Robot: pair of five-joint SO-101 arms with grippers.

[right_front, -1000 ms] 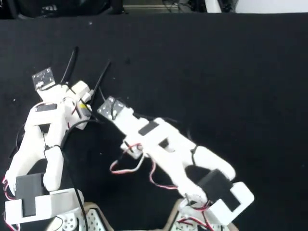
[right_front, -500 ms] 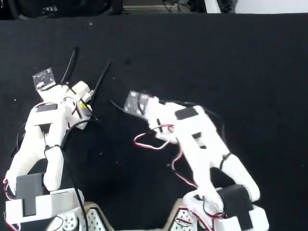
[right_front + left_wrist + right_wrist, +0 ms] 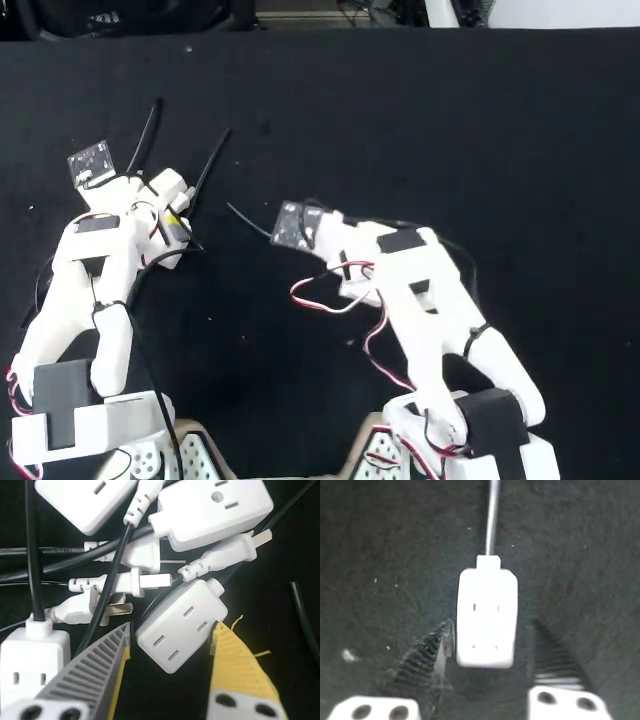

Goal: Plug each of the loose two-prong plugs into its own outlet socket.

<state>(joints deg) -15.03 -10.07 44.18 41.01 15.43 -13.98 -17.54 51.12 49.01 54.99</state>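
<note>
White socket point(image 3: 486, 612) now inside right pincer point(image 3: 491, 626)

Right arm: we see the white plastic right arm point(image 3: 420, 300) swung off its earlier lean toward the left arm point(image 3: 90, 290). It now runs more nearly straight up the table.
Right gripper: the right gripper point(image 3: 295, 225) has left the left arm's side for the table's middle. Most of the travel fell in the first half second, followed by a slight settling.
Wiring: the red looped servo wires point(image 3: 330, 300) have moved across with the arm.
</note>
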